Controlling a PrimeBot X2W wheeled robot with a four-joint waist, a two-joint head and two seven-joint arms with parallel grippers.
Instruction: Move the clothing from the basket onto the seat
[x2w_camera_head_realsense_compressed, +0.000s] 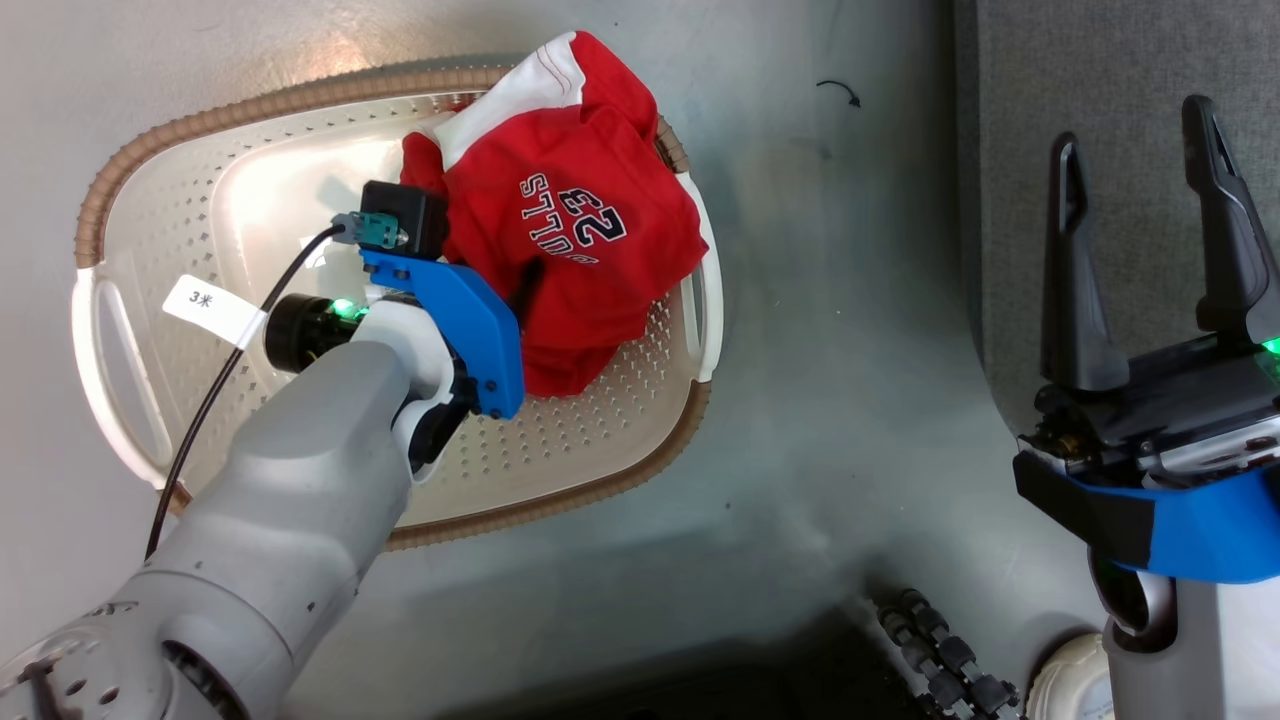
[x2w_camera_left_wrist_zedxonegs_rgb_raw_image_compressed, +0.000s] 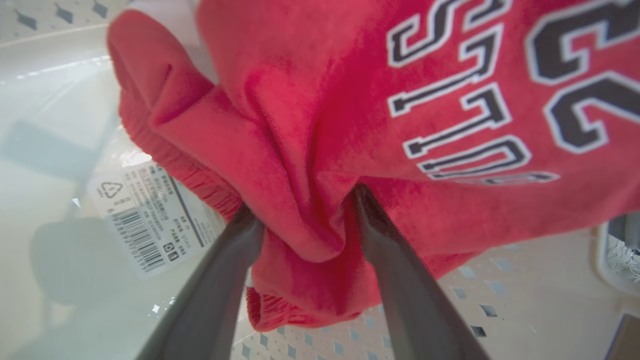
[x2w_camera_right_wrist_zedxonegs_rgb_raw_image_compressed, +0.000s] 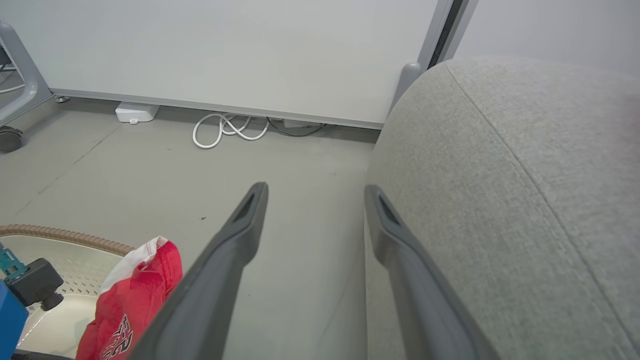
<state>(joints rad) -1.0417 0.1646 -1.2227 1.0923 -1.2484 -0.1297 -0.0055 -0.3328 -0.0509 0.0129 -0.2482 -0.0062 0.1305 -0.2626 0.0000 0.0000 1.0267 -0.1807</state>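
The red clothing (x2w_camera_head_realsense_compressed: 570, 230) lies bunched at the right end of the cream basket (x2w_camera_head_realsense_compressed: 200, 120), its "23" print and white trim facing up. My left gripper (x2w_camera_head_realsense_compressed: 520, 290) reaches down into the pile. In the left wrist view the left gripper (x2w_camera_left_wrist_zedxonegs_rgb_raw_image_compressed: 304, 200) stands open, its two fingers pressed into the clothing (x2w_camera_left_wrist_zedxonegs_rgb_raw_image_compressed: 300, 100) with a thick fold between them. A ribbed red hem hangs below the fold. My right gripper (x2w_camera_head_realsense_compressed: 1133, 125) is open and holds nothing, hovering over the edge of the grey seat (x2w_camera_head_realsense_compressed: 1100, 60). The right wrist view shows the right gripper (x2w_camera_right_wrist_zedxonegs_rgb_raw_image_compressed: 315, 189) beside the seat (x2w_camera_right_wrist_zedxonegs_rgb_raw_image_compressed: 500, 175).
A label sticker (x2w_camera_left_wrist_zedxonegs_rgb_raw_image_compressed: 145, 215) sits on the basket bottom (x2w_camera_left_wrist_zedxonegs_rgb_raw_image_compressed: 50, 125). Grey floor separates the basket from the seat. A white cable coil (x2w_camera_right_wrist_zedxonegs_rgb_raw_image_compressed: 225, 130) and a small white box (x2w_camera_right_wrist_zedxonegs_rgb_raw_image_compressed: 135, 112) lie along the far wall. A black ribbed hose (x2w_camera_head_realsense_compressed: 940, 650) lies near my base.
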